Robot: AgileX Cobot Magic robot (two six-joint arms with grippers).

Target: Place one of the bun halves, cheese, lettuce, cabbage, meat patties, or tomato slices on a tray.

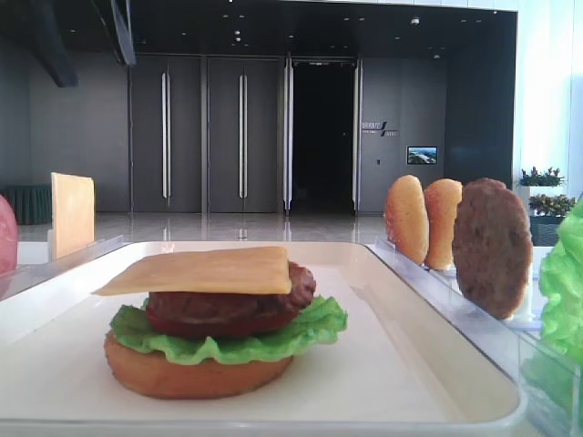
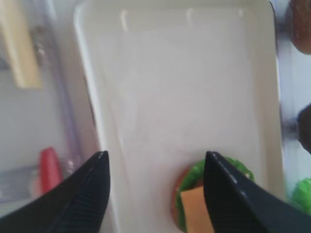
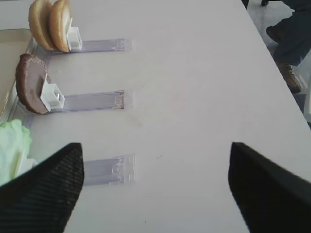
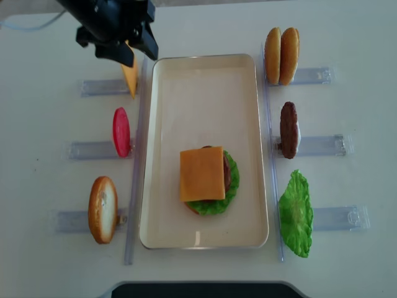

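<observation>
The cream tray (image 4: 161, 155) holds a stack: a bun half (image 1: 196, 378), lettuce (image 1: 232, 335), a meat patty (image 1: 228, 305) and a cheese slice (image 4: 201, 174) on top. My left gripper (image 4: 136, 51) hangs open and empty over the tray's far left corner, by a spare upright cheese slice (image 4: 130, 76). In the left wrist view, the left gripper (image 2: 155, 154) frames bare tray (image 2: 170, 97), with the stack (image 2: 194, 208) at its right finger. My right gripper (image 3: 153, 145) is open and empty over the table, right of the holders.
Clear holder racks flank the tray. On the left stand a tomato slice (image 4: 121, 131) and a bun half (image 4: 102, 209). On the right are two bun halves (image 4: 281, 56), a meat patty (image 4: 288, 129) and lettuce (image 4: 296, 213). A person's legs (image 3: 291, 43) are beyond the table edge.
</observation>
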